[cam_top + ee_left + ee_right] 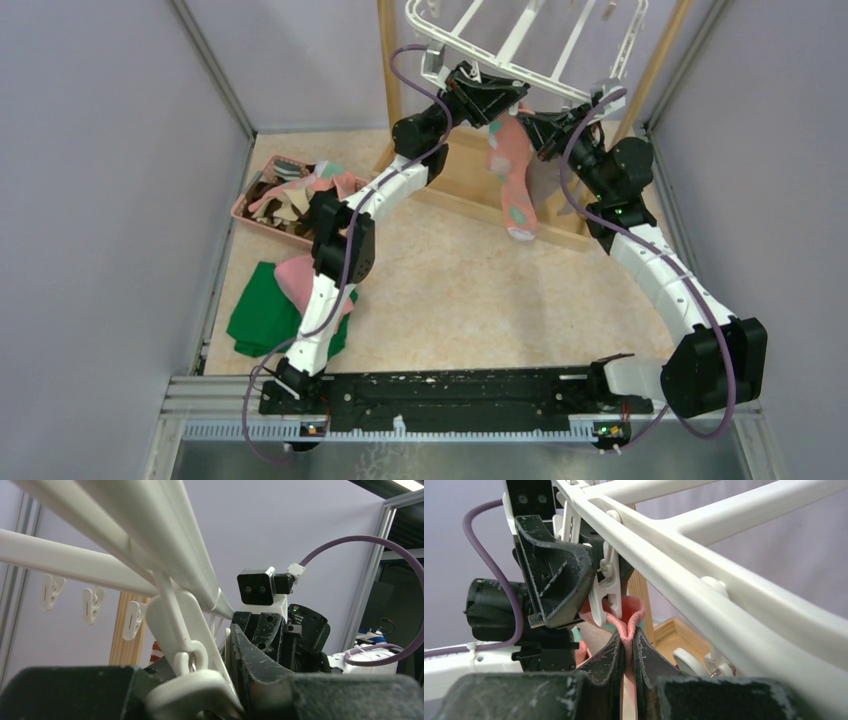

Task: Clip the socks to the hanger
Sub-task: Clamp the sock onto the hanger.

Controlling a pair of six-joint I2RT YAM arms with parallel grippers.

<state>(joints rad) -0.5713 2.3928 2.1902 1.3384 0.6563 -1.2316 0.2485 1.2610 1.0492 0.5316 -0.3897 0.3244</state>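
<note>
The white hanger (520,40) hangs from the wooden stand at the back. My left gripper (487,97) is up under its near rim, shut on one dangling white clip (192,690) that sits squeezed between its fingers (260,655). My right gripper (626,641) is shut on the cuff of a salmon pink sock (628,611) and holds it up right at that clip's (605,594) lower end. The rest of this sock (512,180), with teal shapes, dangles below. More socks (300,192) lie in a pink basket at the left.
The wooden frame stand (480,175) and its base sit behind the hanging sock. On the floor at the left lie a green cloth (262,312) and a pink cloth (295,275). Other clips (92,605) dangle along the hanger's rim. Grey walls close in both sides.
</note>
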